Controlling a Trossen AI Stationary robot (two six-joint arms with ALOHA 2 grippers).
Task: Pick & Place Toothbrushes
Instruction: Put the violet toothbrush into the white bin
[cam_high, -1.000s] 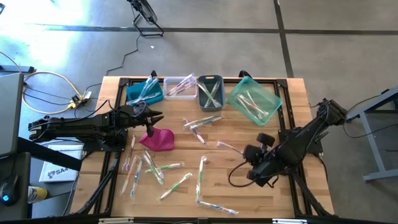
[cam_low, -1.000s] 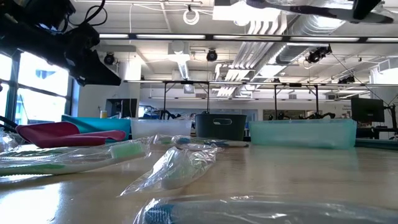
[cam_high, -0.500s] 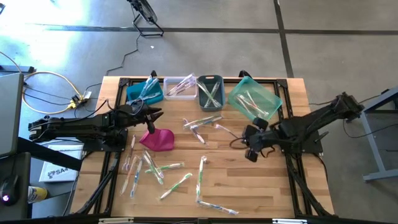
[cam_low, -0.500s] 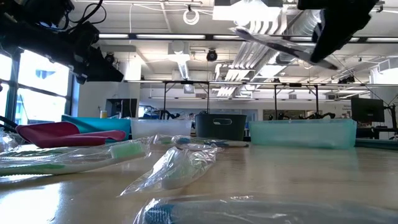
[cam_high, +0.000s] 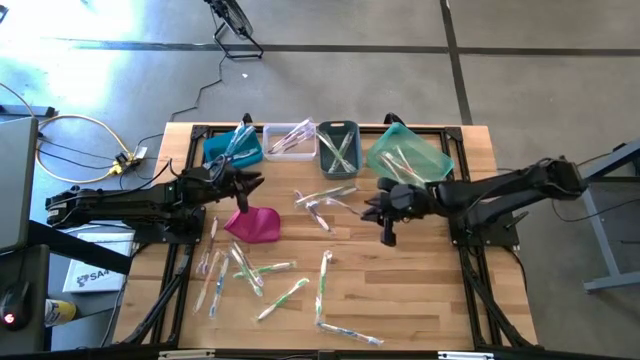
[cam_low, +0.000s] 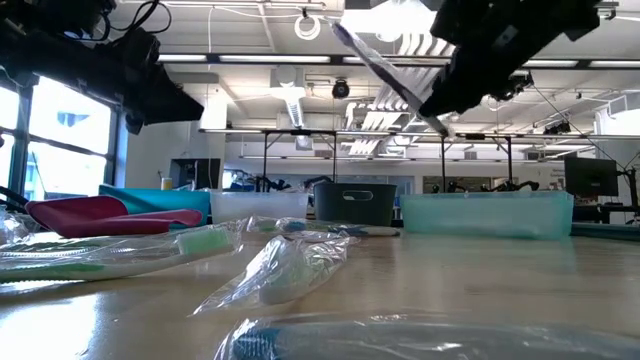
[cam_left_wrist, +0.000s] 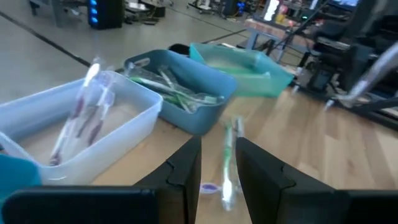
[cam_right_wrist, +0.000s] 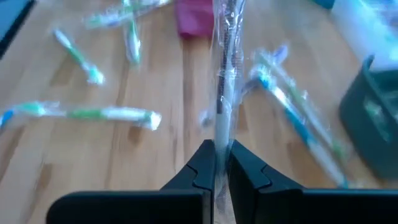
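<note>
You have one wrapped toothbrush (cam_right_wrist: 225, 74) clamped in the right gripper (cam_right_wrist: 217, 163), carried in the air just in front of the teal bin (cam_high: 410, 160), not yet dropped. On my reading, the sorting is under halfway: a few brushes lie in each bin of the back row beside the teal bin, while about a dozen loose toothbrushes (cam_high: 248, 270) lie on the table well in front of it. Your left gripper (cam_left_wrist: 217, 168) hovers part open and empty by the blue bin (cam_high: 232, 150), at the row's far end.
</note>
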